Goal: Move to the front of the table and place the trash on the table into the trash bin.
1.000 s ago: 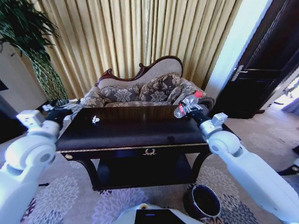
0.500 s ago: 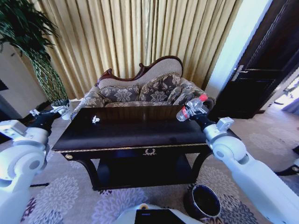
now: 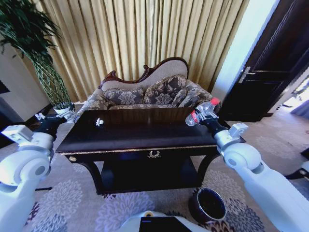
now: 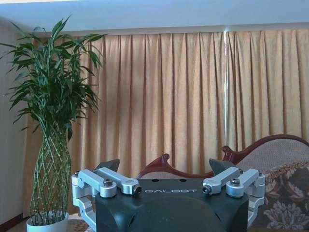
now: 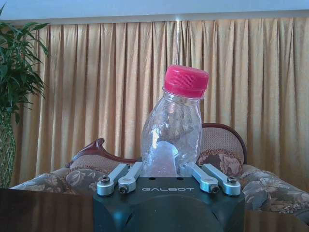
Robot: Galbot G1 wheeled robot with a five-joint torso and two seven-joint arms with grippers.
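Gold pleated curtains and a patterned sofa with a carved dark frame (image 3: 145,92) stood behind the long dark glossy wooden table (image 3: 140,135), whose top carried 1 small white crumpled scrap (image 3: 99,122) near its far left corner. We held the clear plastic bottle with a red cap (image 3: 202,110) in our right gripper (image 3: 205,119), off the table's far right corner; in the right wrist view its fingers were clamped on the bottle's middle, which stood tilted, cap upward. Our left gripper (image 4: 164,166) hung off the table's left end with its fingers spread and nothing between them.

We judged the step in hand to be carrying the bottle off for disposal. The small round dark maroon trash bin (image 3: 208,205) sat on the carpet by the table's front right leg, well below the held bottle, so the next move would call for bringing the arm back and down over its rim before letting go.
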